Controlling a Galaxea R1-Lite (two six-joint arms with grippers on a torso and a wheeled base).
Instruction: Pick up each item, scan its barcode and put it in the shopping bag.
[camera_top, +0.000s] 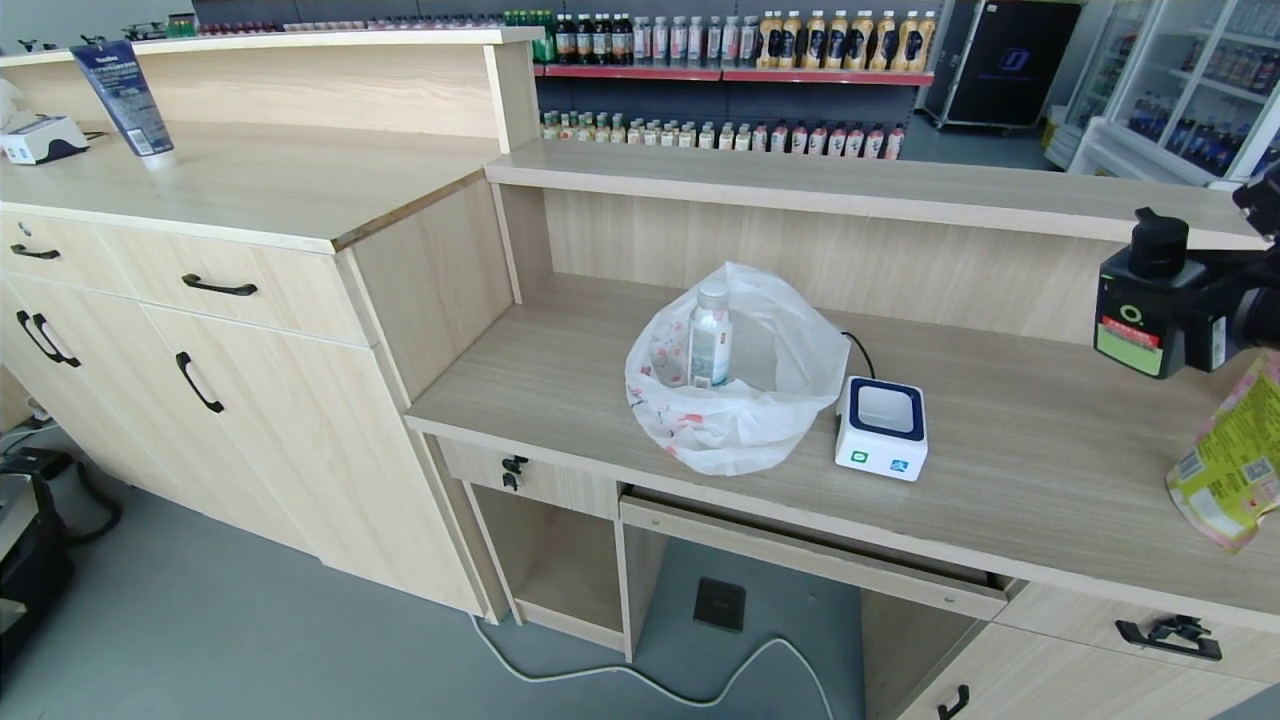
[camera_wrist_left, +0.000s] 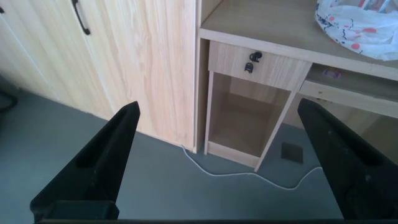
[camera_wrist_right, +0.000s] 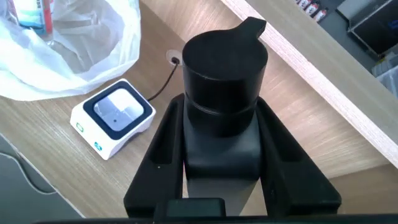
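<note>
At the upper left a blue tube (camera_top: 125, 95) leans on the high counter (camera_top: 260, 190). In the middle of the frame the shopping bag (camera_top: 745, 425) sits open on the desk (camera_top: 1050, 440), with a clear bottle (camera_top: 710, 335) upright inside it. The white scanner (camera_top: 882, 425) sits just beside the bag, on its right. At the right edge the right gripper (camera_wrist_right: 217, 109) pinches a black bottle (camera_top: 1145, 305) above the desk, with a yellow-green packet (camera_top: 1225, 470) lower in the frame. The left gripper (camera_wrist_left: 217, 112) is spread wide, holding nothing.

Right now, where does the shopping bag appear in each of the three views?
Head view: the shopping bag stands mid-desk, beside the scanner.
Left wrist view: its printed edge lies on the desk, near the small drawer.
Right wrist view: it sits beside the scanner.
Shared landmark: the wooden desk top.
</note>
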